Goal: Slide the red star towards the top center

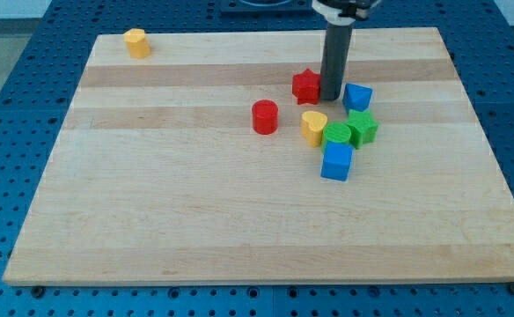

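My tip (331, 97) touches the red star (306, 86) on the side facing the table's (195, 229) right edge; no pincer shows; I should circle below, then push up-left.

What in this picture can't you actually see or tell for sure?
- Red star: its right edge is hidden behind my tip; contact cannot be judged.
- The arm above the rod: cut off by the view's top.
- Green blocks: they overlap, so part of one is hidden.

A yellow block (135, 42) sits far top-left; red cylinder (265, 116), yellow heart (313, 127), two green (336, 135) (363, 128) and two blue blocks (357, 96) (336, 162) cluster right of centre.
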